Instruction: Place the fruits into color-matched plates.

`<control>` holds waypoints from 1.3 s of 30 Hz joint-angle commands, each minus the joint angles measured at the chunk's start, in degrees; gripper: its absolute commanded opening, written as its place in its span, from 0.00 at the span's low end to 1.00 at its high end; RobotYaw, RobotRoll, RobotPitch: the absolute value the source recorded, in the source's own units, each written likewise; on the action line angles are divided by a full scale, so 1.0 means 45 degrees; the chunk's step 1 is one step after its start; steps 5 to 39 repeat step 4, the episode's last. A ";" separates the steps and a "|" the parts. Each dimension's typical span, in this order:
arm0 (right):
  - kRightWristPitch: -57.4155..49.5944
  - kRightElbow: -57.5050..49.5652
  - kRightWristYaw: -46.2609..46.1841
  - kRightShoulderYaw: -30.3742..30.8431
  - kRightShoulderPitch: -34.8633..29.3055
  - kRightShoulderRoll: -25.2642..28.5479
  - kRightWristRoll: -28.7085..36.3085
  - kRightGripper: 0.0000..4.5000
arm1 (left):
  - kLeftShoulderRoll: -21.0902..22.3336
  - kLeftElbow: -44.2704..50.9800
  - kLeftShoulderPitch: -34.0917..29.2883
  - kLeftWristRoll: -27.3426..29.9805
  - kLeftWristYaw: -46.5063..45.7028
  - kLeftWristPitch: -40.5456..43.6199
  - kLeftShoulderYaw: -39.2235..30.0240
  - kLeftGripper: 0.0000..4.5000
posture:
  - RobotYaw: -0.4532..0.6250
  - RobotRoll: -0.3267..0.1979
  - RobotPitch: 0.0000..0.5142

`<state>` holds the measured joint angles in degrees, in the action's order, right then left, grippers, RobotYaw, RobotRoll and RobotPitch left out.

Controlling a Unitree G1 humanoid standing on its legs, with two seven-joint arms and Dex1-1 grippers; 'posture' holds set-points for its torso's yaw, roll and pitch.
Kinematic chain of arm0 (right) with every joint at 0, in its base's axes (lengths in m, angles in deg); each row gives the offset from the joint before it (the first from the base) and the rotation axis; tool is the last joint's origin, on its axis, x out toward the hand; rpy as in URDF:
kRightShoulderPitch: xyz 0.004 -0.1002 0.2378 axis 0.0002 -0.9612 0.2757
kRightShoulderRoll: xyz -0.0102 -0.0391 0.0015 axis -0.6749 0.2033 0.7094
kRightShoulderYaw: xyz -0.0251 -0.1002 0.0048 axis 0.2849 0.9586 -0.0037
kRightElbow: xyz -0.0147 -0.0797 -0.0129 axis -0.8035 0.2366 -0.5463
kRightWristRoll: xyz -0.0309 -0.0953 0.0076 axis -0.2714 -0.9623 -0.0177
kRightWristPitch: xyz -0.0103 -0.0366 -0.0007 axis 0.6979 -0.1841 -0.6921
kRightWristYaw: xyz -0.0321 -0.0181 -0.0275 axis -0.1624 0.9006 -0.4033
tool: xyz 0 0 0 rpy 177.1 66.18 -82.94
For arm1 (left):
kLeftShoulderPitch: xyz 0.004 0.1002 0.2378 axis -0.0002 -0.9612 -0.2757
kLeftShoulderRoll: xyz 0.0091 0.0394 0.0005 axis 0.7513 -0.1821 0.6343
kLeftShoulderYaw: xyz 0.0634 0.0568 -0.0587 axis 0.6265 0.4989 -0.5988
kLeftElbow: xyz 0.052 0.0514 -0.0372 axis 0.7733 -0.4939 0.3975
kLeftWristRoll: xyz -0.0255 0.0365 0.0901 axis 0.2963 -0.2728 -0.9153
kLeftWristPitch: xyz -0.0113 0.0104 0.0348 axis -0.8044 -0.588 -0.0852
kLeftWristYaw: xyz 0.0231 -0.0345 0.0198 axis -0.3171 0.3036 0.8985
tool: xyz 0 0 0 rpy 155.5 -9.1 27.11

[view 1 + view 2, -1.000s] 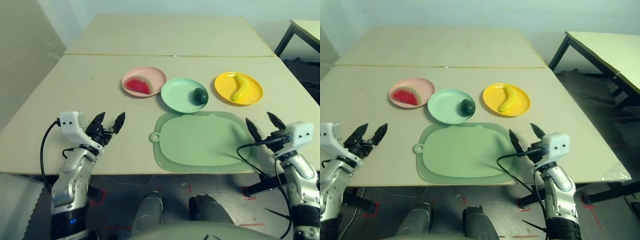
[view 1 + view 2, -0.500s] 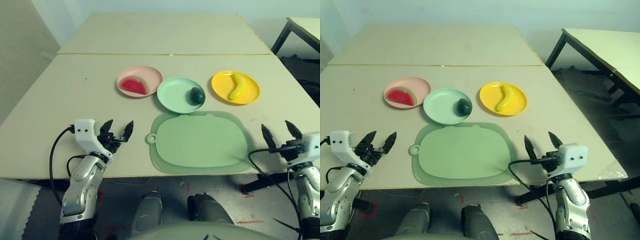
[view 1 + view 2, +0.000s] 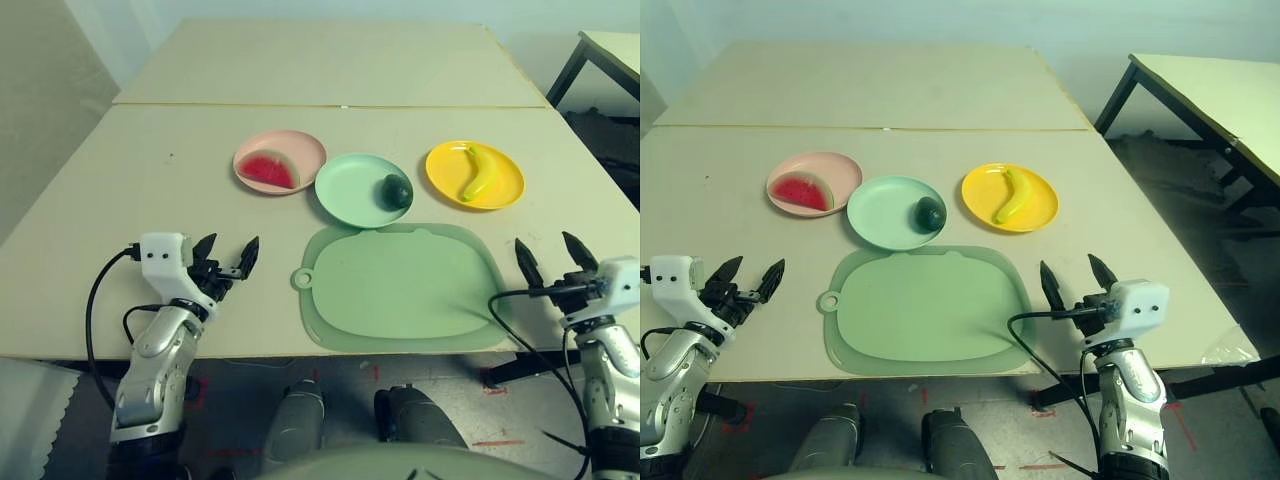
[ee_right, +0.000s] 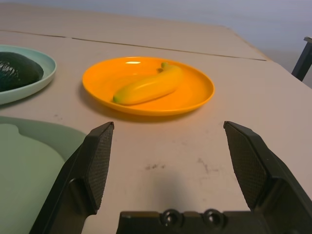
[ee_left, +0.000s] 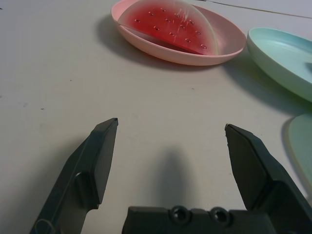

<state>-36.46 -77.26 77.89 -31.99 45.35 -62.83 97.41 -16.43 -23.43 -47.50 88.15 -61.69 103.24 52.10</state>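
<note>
- Sitting in the upper middle of the left eye view, the pink plate (image 3: 306, 148) holds the watermelon (image 3: 268, 170), left of the green plate (image 3: 342, 190) with the avocado (image 3: 396, 191) at its right side; the yellow plate (image 3: 510, 187), upper right, holds the banana (image 3: 481, 174).
- In the right eye view, the cutting mat (image 3: 925, 310) lies lower centre on the bench (image 3: 1120, 215), between the left hand (image 3: 754, 272), lower left, and the right hand (image 3: 1072, 270), lower right.
- In the left wrist view, the left hand is spread wide and empty, the watermelon at the top of the frame.
- In the right wrist view, the right hand is also wide and empty, the banana above centre in the frame.
</note>
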 commanded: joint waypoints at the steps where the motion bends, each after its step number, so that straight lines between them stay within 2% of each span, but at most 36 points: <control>1: -0.0090 0.0057 -0.0016 0.0101 -0.0128 -0.0203 0.0093 1.00 | 0.0177 0.0111 -0.0163 -0.0379 0.0036 -0.0162 0.0184 0.99 | 0.55 0.62 0.25; 4: -0.0037 0.0029 -0.0098 0.0178 -0.0231 -0.0413 0.0017 1.00 | 0.0284 -0.0040 0.0161 -0.0332 0.0061 -0.0134 0.0051 0.99 | 0.54 0.62 0.24; 39: -0.0037 0.0029 -0.0098 0.0178 -0.0231 -0.0413 0.0017 1.00 | 0.0284 -0.0040 0.0161 -0.0332 0.0061 -0.0134 0.0051 0.99 | 0.54 0.62 0.24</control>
